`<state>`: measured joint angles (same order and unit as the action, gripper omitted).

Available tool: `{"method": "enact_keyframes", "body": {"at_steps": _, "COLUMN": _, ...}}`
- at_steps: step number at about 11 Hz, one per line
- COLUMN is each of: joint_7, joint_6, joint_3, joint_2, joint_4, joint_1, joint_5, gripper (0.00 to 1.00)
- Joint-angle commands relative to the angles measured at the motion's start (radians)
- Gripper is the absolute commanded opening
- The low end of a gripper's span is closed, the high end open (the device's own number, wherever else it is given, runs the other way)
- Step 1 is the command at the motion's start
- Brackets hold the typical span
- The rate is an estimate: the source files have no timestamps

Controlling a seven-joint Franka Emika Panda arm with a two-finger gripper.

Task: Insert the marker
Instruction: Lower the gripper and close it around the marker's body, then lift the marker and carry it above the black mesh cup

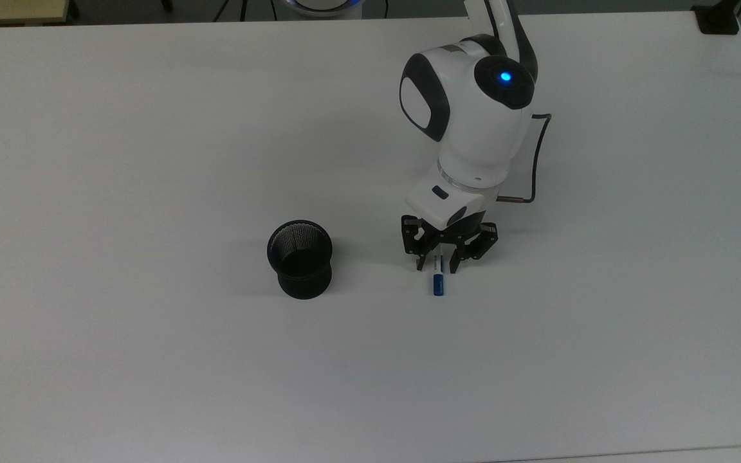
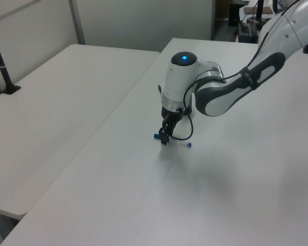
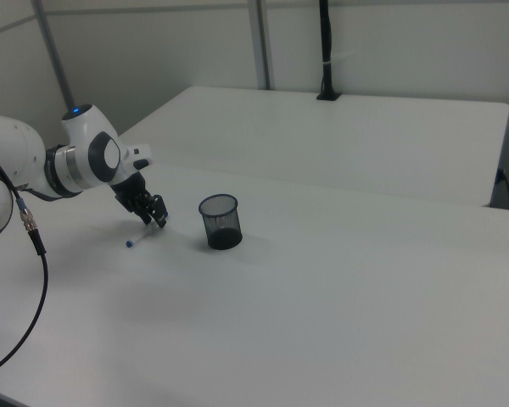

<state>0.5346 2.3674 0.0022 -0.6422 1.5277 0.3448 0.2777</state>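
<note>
While the marker [image 1: 438, 278] lay flat on the white table [image 1: 152, 161], the gripper [image 1: 437, 265] stood low over it, its two black fingers [image 1: 420, 262] set one on each side of the white barrel. A narrow gap showed between each fingertip and the barrel in the top view, so the fingers were partly open and straddling the pen; whether they touched it could not be told. The blue cap stuck out past the fingertips toward the bottom of the top view, and the rest of the barrel ran back under the gripper's body.

From the left view, the gripper [image 2: 165, 138] reached down to the table surface, with the blue cap at the left view's left of the fingers and the small blue end tip at the left view's right. A dark cable looped from the wrist down near the marker [image 2: 187, 144].

The black mesh cup [image 1: 300, 258] stood upright on the table, well apart from the pen, toward the top view's left. Seen in the right view, the cup [image 3: 220, 220] stood to the right of the gripper [image 3: 157, 218], and the marker [image 3: 137, 240] lay slanted on the table just below the fingers.
</note>
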Motion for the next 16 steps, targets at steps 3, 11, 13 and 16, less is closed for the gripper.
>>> {"method": "enact_keyframes", "body": {"at_steps": 3, "joint_7": 0.073, "joint_6": 0.058, "joint_3": -0.014, "joint_2": -0.048, "joint_4": -0.021, "joint_1": 0.01, "joint_5": 0.074, "gripper": 0.23}}
{"method": "enact_keyframes", "body": {"at_steps": 11, "joint_7": 0.068, "joint_6": 0.053, "joint_3": -0.024, "joint_2": 0.116, "joint_4": -0.015, "joint_1": -0.047, "joint_5": 0.077, "gripper": 0.17}}
{"method": "enact_keyframes", "body": {"at_steps": 13, "joint_7": 0.071, "joint_6": 0.053, "joint_3": -0.022, "joint_2": 0.22, "joint_4": 0.038, "joint_1": -0.088, "joint_5": 0.109, "gripper": 0.17}}
{"method": "enact_keyframes", "body": {"at_steps": 16, "joint_7": 0.074, "joint_6": 0.071, "joint_3": -0.022, "joint_2": 0.358, "joint_4": 0.148, "joint_1": -0.137, "joint_5": 0.175, "gripper": 0.17}}
